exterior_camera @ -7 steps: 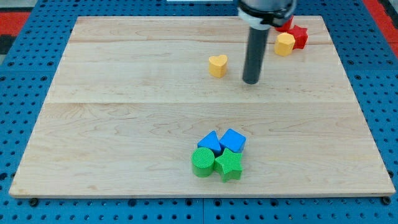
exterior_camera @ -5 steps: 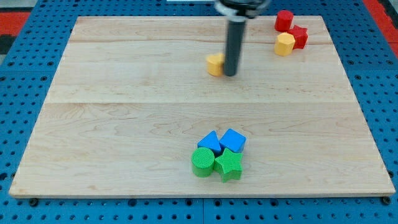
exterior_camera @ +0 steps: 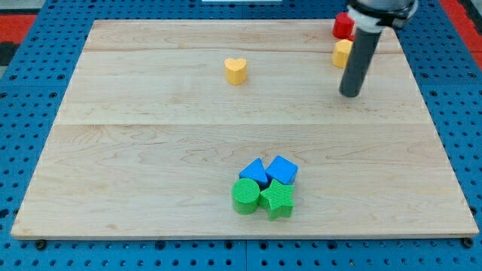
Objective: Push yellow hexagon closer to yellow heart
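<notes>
The arm carries no pincer, so no opening can be reported; it ends in a straight dark rod, and my tip (exterior_camera: pixel 349 94) rests on the desk (exterior_camera: pixel 151 135) in the upper right part of the view, holding nothing. The rod stands close to upright, its upper end running out of the view's top edge. The tip lies just below the yellow hexagon (exterior_camera: pixel 341 53) and appears apart from it; the rod's shaft covers the hexagon's right side, so contact higher up cannot be judged. A red block (exterior_camera: pixel 343 25), shape unclear, sits just above the hexagon at the view's top, partly hidden by the rod. The yellow heart (exterior_camera: pixel 236 70) lies well apart to the view's left of the hexagon, on open wood in the upper middle of the desk. Near the view's bottom centre four blocks sit packed together: a blue triangular block (exterior_camera: pixel 254 172), a blue cube (exterior_camera: pixel 282 169), a green cylinder (exterior_camera: pixel 245 196) and a green star (exterior_camera: pixel 277 199). No container is on the desk.
</notes>
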